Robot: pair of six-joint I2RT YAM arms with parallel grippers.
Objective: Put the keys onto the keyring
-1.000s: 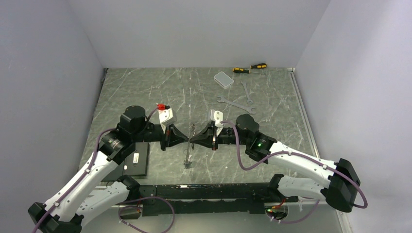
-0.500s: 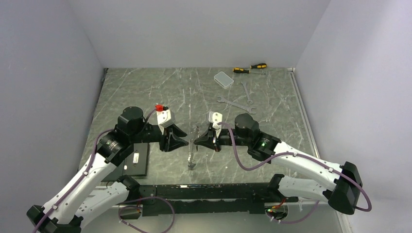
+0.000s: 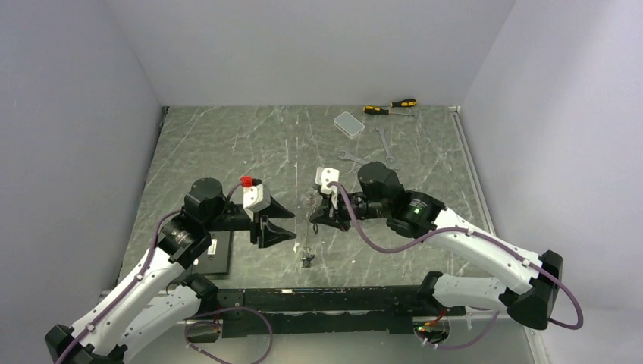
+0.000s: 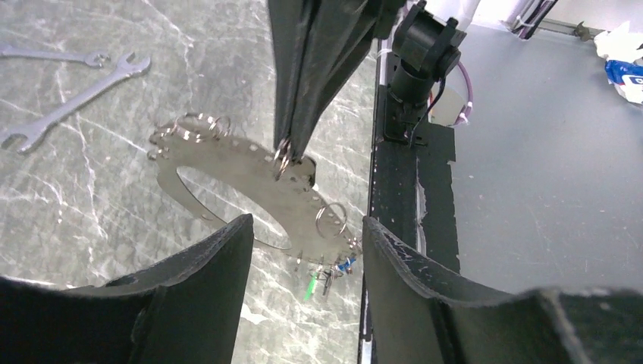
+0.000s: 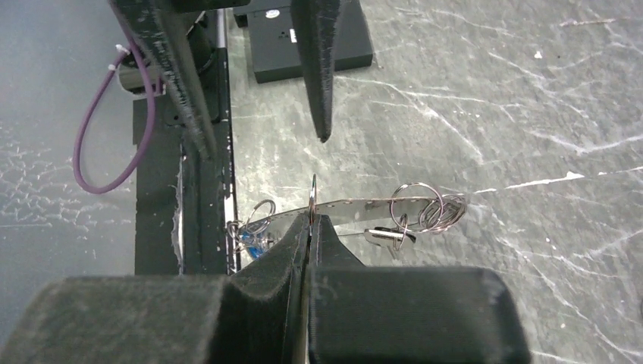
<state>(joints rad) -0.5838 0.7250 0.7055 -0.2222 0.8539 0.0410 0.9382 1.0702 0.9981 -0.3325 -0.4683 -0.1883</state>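
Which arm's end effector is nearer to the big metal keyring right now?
Right. The right end effector is clamped shut on the keyring, holding it up; the left end effector stands open facing it, not touching.

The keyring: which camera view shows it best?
The left wrist view: the keyring faces the camera, its loop almost wholly visible. The right wrist view shows it edge-on; the top external view, only small and thin.
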